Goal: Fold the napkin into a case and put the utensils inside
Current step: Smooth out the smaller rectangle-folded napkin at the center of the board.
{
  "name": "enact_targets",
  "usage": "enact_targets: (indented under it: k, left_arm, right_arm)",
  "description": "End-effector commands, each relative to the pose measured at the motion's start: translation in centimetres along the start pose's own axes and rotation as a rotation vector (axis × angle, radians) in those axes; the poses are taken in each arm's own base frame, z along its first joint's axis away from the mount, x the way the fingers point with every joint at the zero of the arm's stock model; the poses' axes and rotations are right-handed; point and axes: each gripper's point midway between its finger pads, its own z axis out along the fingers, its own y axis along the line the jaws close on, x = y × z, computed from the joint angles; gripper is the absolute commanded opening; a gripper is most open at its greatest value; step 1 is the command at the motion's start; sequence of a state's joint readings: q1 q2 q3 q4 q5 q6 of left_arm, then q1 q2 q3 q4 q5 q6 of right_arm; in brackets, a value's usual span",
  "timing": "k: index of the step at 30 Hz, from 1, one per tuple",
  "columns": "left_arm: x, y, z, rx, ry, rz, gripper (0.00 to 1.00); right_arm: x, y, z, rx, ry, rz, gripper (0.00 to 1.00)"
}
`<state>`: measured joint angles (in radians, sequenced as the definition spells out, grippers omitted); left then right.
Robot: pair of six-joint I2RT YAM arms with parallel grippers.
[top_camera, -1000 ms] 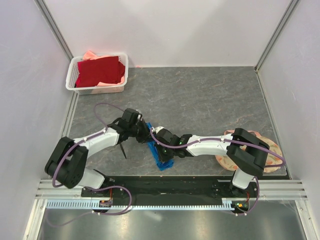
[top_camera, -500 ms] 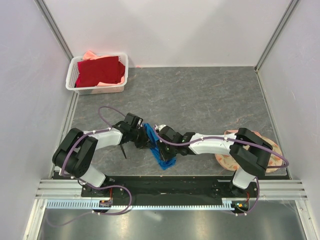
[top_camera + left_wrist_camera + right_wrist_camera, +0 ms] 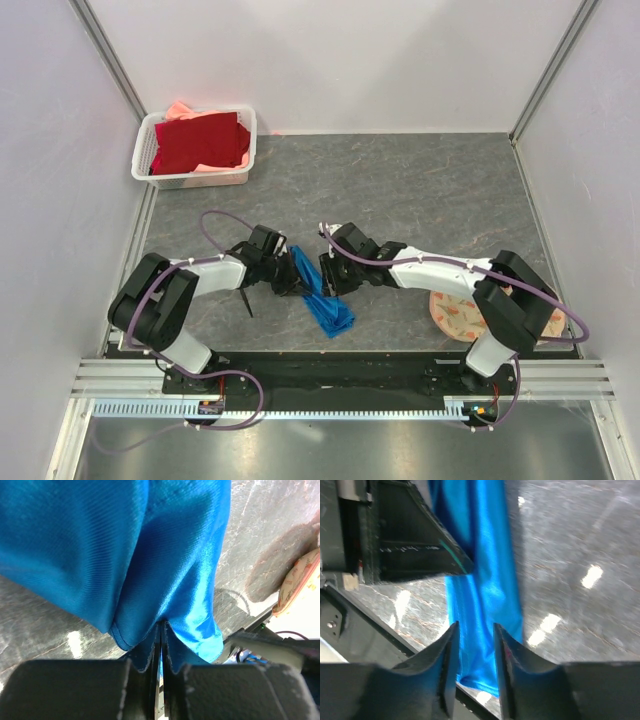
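"Napkin first: where was it?"

"The napkin (image 3: 325, 308) lay bunched into a long narrow strip on the table (image 3: 420, 200). It was well apart from the white basket (image 3: 195, 180), on the basket's side toward my bases and off to its right."

"And your left tool?"

"My left tool (image 3: 289, 276) was clamped on the napkin around the middle of its length. From the left wrist, the blue cloth ran straight into the closed jaws."

"The right one?"

"My right tool (image 3: 330, 272) sat at the napkin's edge farther from the basket. Its fingers (image 3: 442, 680) were apart and held nothing, and the blue cloth showed through the gap below them."

"Any cutlery?"

"One thin black utensil (image 3: 245, 302) lay on the table, nearer the basket than the napkin was and clear of the cloth."

"And the basket itself?"

"It held a dark red cloth (image 3: 200, 142)."
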<state>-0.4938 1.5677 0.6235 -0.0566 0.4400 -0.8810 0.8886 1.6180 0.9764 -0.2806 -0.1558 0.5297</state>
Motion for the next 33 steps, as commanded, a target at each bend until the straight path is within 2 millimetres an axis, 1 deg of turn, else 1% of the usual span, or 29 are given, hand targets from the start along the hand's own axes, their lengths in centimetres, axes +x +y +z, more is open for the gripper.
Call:
enact_targets:
  k: [1,2,5,7,9,10,11,12,13,14,15,18,21,23,26,29,30,33]
  left_arm:
    - [-0.2,1.0,0.5,-0.024,-0.003,0.049,0.08]
    - [-0.3,0.9,0.5,-0.020,-0.003,0.050,0.08]
    - [-0.5,0.8,0.4,-0.019,-0.004,0.056,0.08]
    - [-0.9,0.3,0.0,-0.006,-0.015,0.066,0.08]
    - [-1.4,0.0,-0.3,0.002,-0.026,0.073,0.09]
    - [-2.1,-0.5,-0.7,0.020,-0.039,0.071,0.09]
    - [-2.6,-1.0,-1.1,0.041,-0.047,0.069,0.10]
    - [-3.1,-2.0,-1.5,0.075,-0.048,0.063,0.10]
    - [-4.1,-2.3,-2.0,0.094,-0.064,0.047,0.11]
    - [-4.6,-2.6,-2.2,0.111,-0.067,0.037,0.11]
    - [-5.4,-3.4,-2.6,0.137,-0.076,0.032,0.11]
    - [-7.8,-3.9,-3.1,0.159,-0.108,0.005,0.11]
    - [-9.2,-4.0,-3.0,0.158,-0.119,-0.014,0.10]
    - [-9.7,-4.2,-3.0,0.159,-0.121,-0.014,0.10]
    - [-10.4,-3.6,-3.0,0.124,-0.148,-0.031,0.09]
    - [-10.6,-3.1,-3.1,0.108,-0.163,-0.045,0.09]
    - [-10.7,-2.7,-3.1,0.090,-0.172,-0.053,0.09]
    - [-11.0,-2.3,-3.2,0.071,-0.187,-0.057,0.09]
  right_arm:
    - [-0.5,1.3,1.4,-0.068,0.006,0.004,0.31]
    - [-0.4,1.1,1.7,-0.069,0.010,0.006,0.25]
    - [0.6,-0.3,2.8,-0.045,0.034,0.023,0.19]
    - [1.3,-2.2,3.4,0.022,0.038,0.022,0.18]
    - [2.0,-3.3,3.9,0.060,0.053,0.013,0.18]
    - [2.5,-3.7,4.2,0.065,0.068,0.016,0.18]
    - [2.6,-3.8,4.4,0.066,0.075,0.015,0.18]
    - [2.8,-3.9,4.5,0.068,0.078,0.016,0.18]
    - [2.9,-3.9,4.6,0.066,0.083,0.014,0.18]
    - [2.8,-3.8,4.6,0.064,0.079,0.010,0.18]
    - [2.5,-3.8,4.5,0.064,0.073,0.006,0.18]
    - [2.1,-3.6,4.5,0.062,0.062,-0.004,0.18]
    - [1.9,-3.6,4.4,0.063,0.061,-0.004,0.18]
    - [1.8,-3.6,4.4,0.062,0.063,-0.004,0.18]
    - [1.6,-3.5,4.3,0.060,0.057,-0.008,0.18]
    - [1.6,-3.6,4.2,0.063,0.060,-0.008,0.18]
    - [1.4,-3.5,4.2,0.061,0.056,-0.009,0.18]
    - [1.4,-3.7,4.1,0.063,0.058,-0.009,0.18]
